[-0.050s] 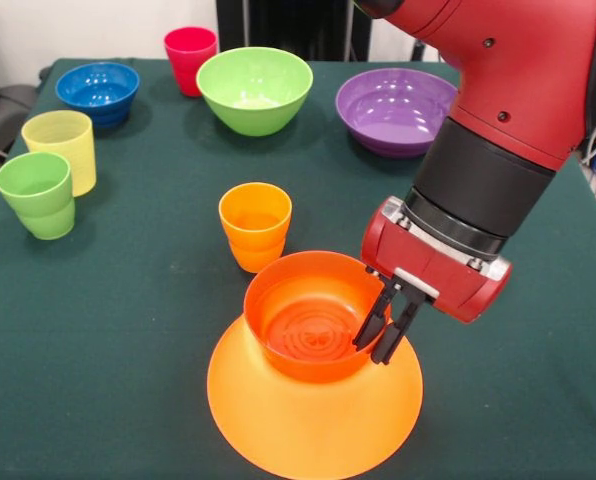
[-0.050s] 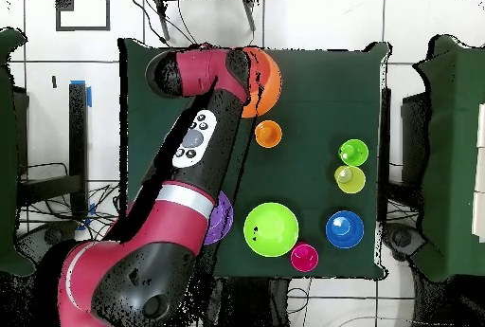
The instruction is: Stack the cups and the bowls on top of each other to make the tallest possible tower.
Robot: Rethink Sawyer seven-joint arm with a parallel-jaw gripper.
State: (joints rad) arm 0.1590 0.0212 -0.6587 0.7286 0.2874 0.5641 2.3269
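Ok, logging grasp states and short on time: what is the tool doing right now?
Tool: closed on the rim of the small red-orange bowl, which sits on the upturned large orange bowl.

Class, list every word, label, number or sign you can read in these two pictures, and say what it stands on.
None can be read: no cup, bowl or arm bears legible text.
The small orange bowl shows only a moulded pattern inside, no letters.
The arm's button panel has marks too small to read.

The desk is dark green. On it stand an orange cup, a pale yellow cup, a lime green cup and a red cup. The bowls are blue, green, purple and two orange, small and large.
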